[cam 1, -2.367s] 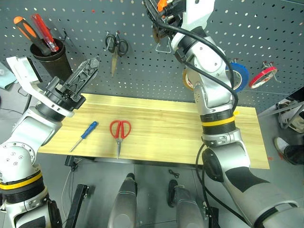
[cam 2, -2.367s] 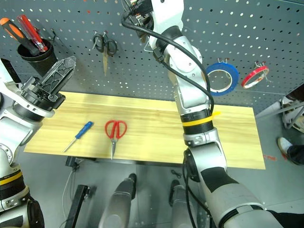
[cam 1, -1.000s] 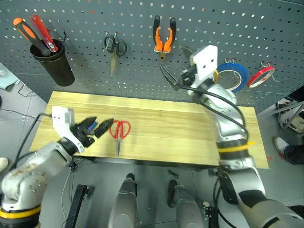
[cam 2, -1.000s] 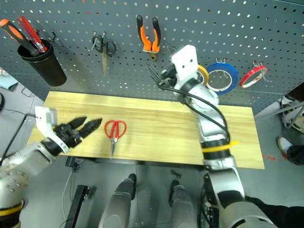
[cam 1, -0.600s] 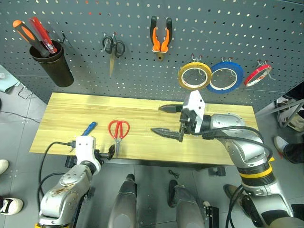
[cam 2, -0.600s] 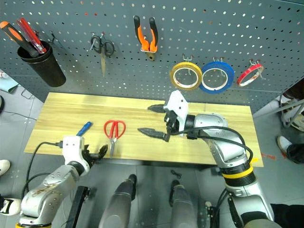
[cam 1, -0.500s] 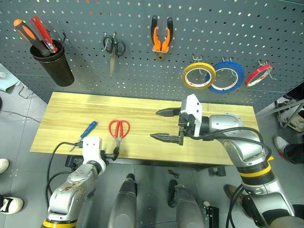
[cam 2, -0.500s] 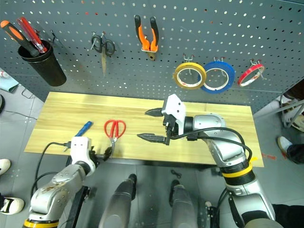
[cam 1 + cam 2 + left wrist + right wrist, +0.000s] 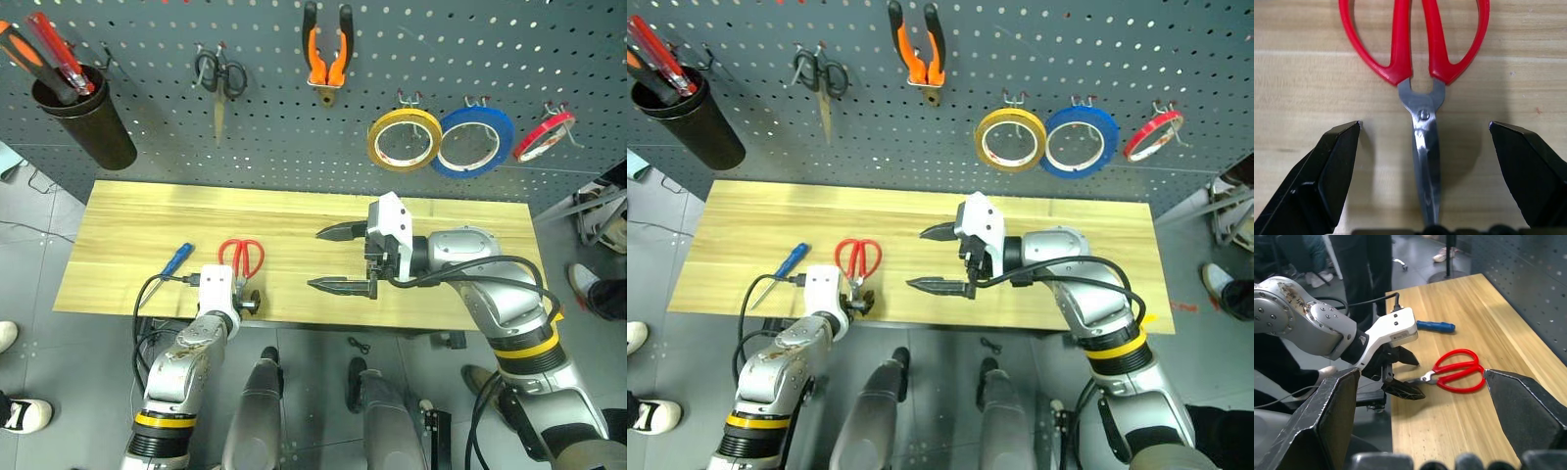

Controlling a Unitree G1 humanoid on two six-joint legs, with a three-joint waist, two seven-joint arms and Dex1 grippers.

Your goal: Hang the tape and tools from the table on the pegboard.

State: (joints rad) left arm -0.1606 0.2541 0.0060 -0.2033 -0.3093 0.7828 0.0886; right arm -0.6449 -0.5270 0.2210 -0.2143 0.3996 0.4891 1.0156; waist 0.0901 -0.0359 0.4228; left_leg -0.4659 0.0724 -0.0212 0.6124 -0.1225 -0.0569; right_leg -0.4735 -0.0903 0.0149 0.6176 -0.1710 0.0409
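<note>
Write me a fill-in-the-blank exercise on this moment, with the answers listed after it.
1. The left gripper stands open with the steel blades of the ____-handled scissors between its fingers.
2. The pliers already hang on the ____.
3. On the table, beside the scissors, lies a screwdriver with a ____ handle.
4. The tan-yellow tape hangs next to a ____ roll.

Answers: red; pegboard; blue; blue

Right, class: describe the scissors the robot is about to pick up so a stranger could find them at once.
Start at the long wooden table below the grey pegboard and go to its front edge on the robot's left. There the red-handled scissors lie flat, blades toward the open left hand. Their red handles set them apart from the blue-handled screwdriver beside them and the small black scissors hanging above.
</note>
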